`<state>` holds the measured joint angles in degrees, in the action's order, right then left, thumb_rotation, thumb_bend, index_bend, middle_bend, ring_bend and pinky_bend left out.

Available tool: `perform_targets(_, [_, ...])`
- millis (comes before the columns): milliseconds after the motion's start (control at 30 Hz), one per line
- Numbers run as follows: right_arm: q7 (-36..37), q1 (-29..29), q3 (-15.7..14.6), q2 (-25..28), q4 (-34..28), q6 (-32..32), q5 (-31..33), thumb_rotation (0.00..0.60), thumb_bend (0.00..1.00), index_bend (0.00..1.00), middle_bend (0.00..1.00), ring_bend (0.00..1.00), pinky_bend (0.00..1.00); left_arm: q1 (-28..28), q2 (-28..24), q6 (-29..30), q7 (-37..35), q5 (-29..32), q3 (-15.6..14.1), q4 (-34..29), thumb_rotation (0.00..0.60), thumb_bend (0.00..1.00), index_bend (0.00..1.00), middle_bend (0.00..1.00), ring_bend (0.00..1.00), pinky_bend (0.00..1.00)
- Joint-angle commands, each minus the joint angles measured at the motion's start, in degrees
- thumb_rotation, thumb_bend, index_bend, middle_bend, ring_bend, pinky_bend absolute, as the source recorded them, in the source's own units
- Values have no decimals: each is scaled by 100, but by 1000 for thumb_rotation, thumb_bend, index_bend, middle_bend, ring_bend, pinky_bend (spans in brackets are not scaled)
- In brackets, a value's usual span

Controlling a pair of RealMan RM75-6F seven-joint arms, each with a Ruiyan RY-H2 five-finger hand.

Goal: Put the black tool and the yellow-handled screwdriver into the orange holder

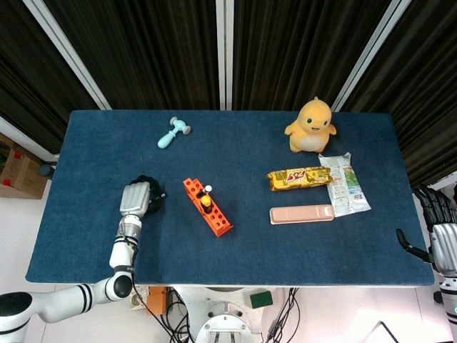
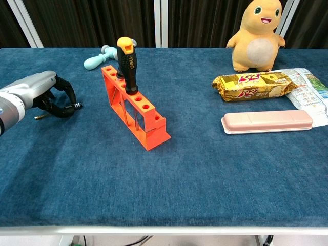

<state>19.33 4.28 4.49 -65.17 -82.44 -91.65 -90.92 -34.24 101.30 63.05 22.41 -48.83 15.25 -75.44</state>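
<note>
The orange holder (image 1: 216, 216) (image 2: 145, 125) stands left of the table's middle. The yellow-handled screwdriver (image 1: 206, 199) (image 2: 126, 63) stands upright in one of its far holes. To the holder's left, my left hand (image 1: 136, 199) (image 2: 35, 90) curls its fingers around the black tool (image 1: 153, 191) (image 2: 65, 108). The tool's thin metal tip pokes out low on the left, close to the cloth. My right hand (image 1: 443, 237) hangs off the table's right edge with its fingers apart, holding nothing; the chest view does not show it.
A light blue toy hammer (image 1: 173, 132) (image 2: 97, 59) lies at the back left. On the right are a yellow duck plush (image 1: 311, 125) (image 2: 258, 36), a snack bar (image 1: 300, 177) (image 2: 251, 84), a crinkled packet (image 1: 344, 187) (image 2: 307, 87) and a pink case (image 1: 301, 214) (image 2: 266, 121).
</note>
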Motion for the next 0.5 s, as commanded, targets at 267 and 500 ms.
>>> perform_targets(267, [-5,11,6,-6,3,27,23,600,341,0,0,0,0,262,-312,270,-982,-267,375,-648,600,402,638,405,203,273])
perform_targets(500, [-50,17,-2,-20,-10,35,10,600,342,0,0,0,0,680,-1042,-234,-3111,-161,1244,-1695,600,403,654,412,204,272])
